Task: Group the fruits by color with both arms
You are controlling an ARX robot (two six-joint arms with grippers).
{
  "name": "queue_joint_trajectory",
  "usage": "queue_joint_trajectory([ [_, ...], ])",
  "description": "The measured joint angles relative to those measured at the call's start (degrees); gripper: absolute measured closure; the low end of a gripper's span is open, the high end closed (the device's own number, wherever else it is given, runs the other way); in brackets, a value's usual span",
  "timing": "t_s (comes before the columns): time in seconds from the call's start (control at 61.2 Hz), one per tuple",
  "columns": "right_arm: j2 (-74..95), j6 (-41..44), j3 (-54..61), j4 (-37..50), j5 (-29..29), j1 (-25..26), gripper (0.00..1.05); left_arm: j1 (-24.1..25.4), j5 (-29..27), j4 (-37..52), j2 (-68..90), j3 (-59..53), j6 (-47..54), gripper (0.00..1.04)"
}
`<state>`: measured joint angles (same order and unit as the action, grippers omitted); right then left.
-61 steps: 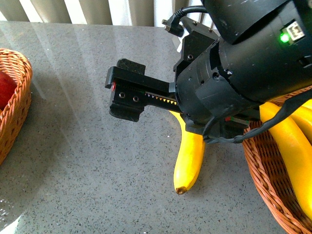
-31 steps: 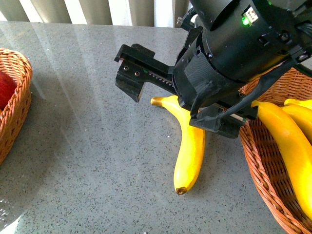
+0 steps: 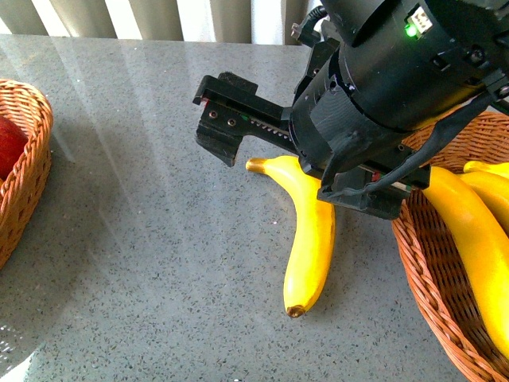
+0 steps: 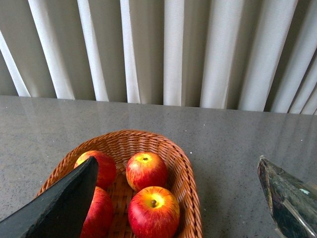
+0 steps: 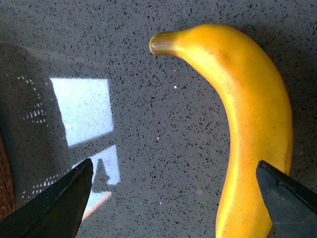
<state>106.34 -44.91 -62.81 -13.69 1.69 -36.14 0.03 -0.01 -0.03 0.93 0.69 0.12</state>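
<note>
Yellow and alone, one banana (image 3: pixel 310 239) lies on the grey speckled table (image 3: pixel 159 263) at lower centre of the front view, near the wicker basket (image 3: pixel 421 263) of bananas (image 3: pixel 469 231) at lower right. Above its stem end hangs the right gripper (image 5: pixel 173 191), jaws spread and empty; the left gripper (image 4: pixel 176 171), likewise released, points level toward another basket (image 4: pixel 188 186) holding red apples (image 4: pixel 146 170).

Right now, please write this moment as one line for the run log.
right gripper: open, over loose banana on table | left gripper: open, facing apple basket | grasp: not yet
</note>
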Motion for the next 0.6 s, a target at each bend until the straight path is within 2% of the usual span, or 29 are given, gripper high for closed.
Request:
queue_joint_trajectory([
  [0.604,2.32,-4.85,-1.11,-3.3,1.14,-1.7,0.09,0.0,0.0,0.0,0.0,0.0,0.0,0.09],
])
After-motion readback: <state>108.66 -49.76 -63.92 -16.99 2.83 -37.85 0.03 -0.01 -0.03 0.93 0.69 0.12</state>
